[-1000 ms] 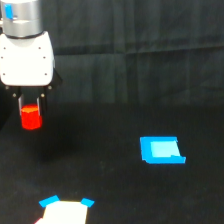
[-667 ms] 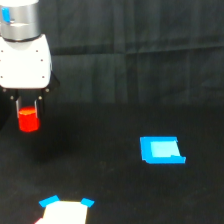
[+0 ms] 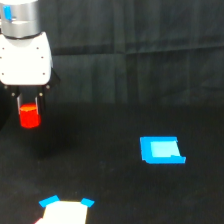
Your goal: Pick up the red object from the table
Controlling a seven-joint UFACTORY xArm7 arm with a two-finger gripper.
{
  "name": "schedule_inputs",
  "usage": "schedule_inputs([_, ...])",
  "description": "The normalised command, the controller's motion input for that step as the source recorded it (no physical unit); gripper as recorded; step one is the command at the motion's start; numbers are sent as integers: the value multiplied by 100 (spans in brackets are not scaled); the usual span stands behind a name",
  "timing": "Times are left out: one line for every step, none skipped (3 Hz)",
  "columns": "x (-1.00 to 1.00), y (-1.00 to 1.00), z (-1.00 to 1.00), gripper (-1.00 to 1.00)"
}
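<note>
We find the red block (image 3: 29, 115) at the exterior view's left, seated between the two dark fingers of the tool (image 3: 29, 111), which is closed on it from both sides. The block sits upright, its upper part between the fingers and its lower part showing below the fingertips; we judge this hold keeps the block centred and stops it from tipping. The white body of the tool stands directly above the block, so the grip line runs vertically. We judge that the block hangs clear of the desk (image 3: 115, 195), though the dark surface gives no sure edge of contact. The blue patch (image 3: 161, 150) lies flat on the desk, well apart toward the exterior view's right, and the white patch with blue corners (image 3: 65, 212) lies near the bottom edge; neither stands under the block. We rate the pick as largely done.
</note>
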Motion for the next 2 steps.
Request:
schedule_inputs([-8,-41,50,-90])
schedule_inputs([-75,-48,3,-84])
